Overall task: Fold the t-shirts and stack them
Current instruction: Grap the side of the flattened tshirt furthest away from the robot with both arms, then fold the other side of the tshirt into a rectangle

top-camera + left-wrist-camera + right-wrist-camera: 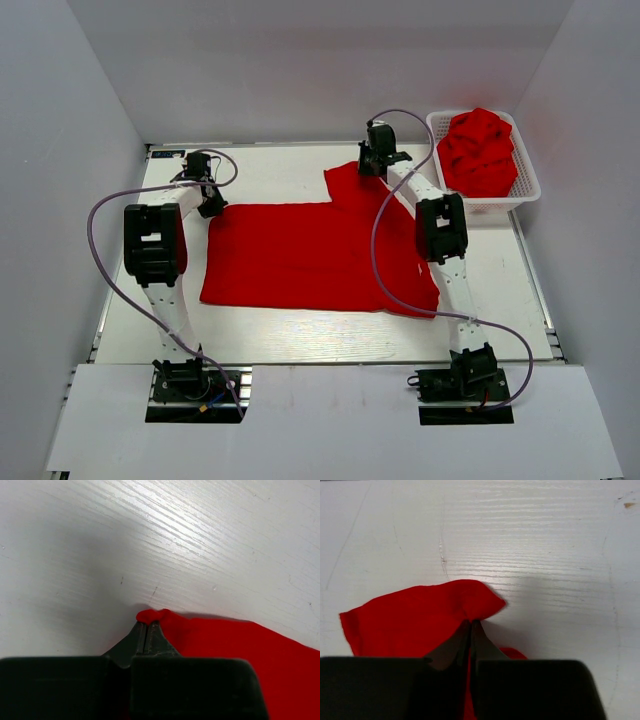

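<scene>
A red t-shirt point(300, 255) lies spread flat on the white table. My left gripper point(208, 200) is shut on its far left corner; in the left wrist view the pinched cloth point(152, 616) bulges past the closed fingertips. My right gripper point(375, 162) is shut on the far right part of the shirt by the sleeve; in the right wrist view the red cloth point(420, 617) fans out from the closed jaws. More red shirts point(480, 150) are heaped in the basket.
A white plastic basket point(530, 190) stands at the far right corner of the table. White walls enclose the table on three sides. Purple cables loop from both arms over the table.
</scene>
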### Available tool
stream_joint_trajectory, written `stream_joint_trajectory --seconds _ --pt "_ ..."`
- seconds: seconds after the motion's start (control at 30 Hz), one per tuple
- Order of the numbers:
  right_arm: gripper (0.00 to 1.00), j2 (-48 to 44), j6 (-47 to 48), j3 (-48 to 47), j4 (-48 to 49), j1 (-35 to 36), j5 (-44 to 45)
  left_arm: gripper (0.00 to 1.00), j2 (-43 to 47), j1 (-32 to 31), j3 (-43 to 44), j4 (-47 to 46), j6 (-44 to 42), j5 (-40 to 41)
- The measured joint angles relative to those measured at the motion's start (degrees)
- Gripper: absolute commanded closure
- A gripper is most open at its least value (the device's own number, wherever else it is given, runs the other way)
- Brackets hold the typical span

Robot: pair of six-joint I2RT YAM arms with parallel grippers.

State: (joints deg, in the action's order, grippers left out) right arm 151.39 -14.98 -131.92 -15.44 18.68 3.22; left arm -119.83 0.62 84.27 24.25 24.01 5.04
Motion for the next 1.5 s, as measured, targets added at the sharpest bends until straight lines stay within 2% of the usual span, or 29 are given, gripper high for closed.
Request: stream_joint_trajectory --seconds 0.23,0.47,0.67,1.0,1.27,1.5 --pt "1.00 -0.1 1.1 0.6 0.9 0.5 2.6 1.00 0.4 0.1 -0.7 -0.7 -0.5 -0.7" --pt "1.00 -5.9 7.4 10.9 8.0 1.0 1.6 1.00 1.2 0.0 -1.2 -0.4 -1.7 -2.2" --pt "1.00 -19.9 11.5 25.6 14.5 1.1 -1.0 1.00 5.6 0.0 -5.8 -0.3 -2.2 -4.5" --pt "1.00 -44.0 14.6 51.0 24.3 1.3 -4.1 1.00 19.9 0.0 -17.2 -2.4 -1.4 -5.7" --pt "1.00 -60.2 14.6 73.2 25.5 1.3 -1.9 1.00 27.9 -0.5 -27.2 -3.3 1.0 -6.0" --pt "1.00 -72.3 11.2 84.7 25.9 1.3 -0.4 1.00 34.4 -0.6 -32.0 -3.3 4.1 -3.7"
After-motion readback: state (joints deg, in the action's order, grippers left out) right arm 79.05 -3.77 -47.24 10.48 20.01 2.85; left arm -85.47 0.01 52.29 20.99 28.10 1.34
